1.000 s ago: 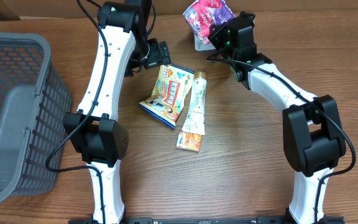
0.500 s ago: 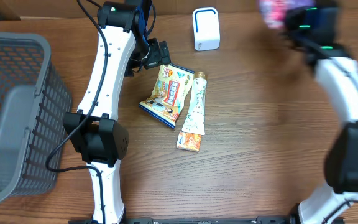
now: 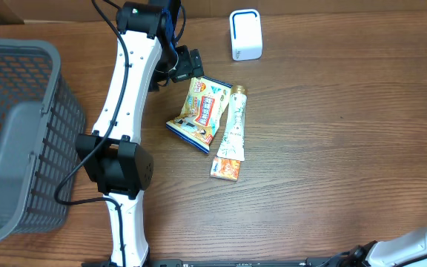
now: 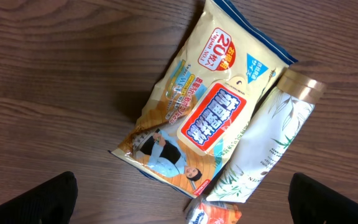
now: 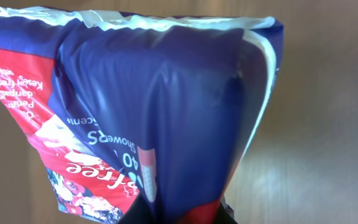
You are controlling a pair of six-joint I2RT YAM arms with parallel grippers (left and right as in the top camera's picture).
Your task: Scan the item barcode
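Note:
A blue and red packet (image 5: 166, 106) fills the right wrist view, and my right gripper (image 5: 179, 214) is shut on its lower edge. Neither this gripper nor the packet shows in the overhead view. The white scanner (image 3: 245, 33) stands at the back of the table with nothing over it. My left gripper (image 3: 187, 65) hangs open above the back end of a yellow wipes pack (image 4: 213, 106). Its dark fingertips (image 4: 42, 199) show at the bottom corners of the left wrist view, holding nothing.
A white tube (image 3: 233, 122) lies beside the yellow wipes pack (image 3: 202, 110), with a small orange packet (image 3: 226, 169) at its near end. A grey mesh basket (image 3: 13, 141) stands at the left edge. Part of the right arm's base (image 3: 421, 245) shows at the bottom right.
The right arm swung the packet from over the scanner to the right and out of the overhead view. The left arm and the items on the table stayed put.

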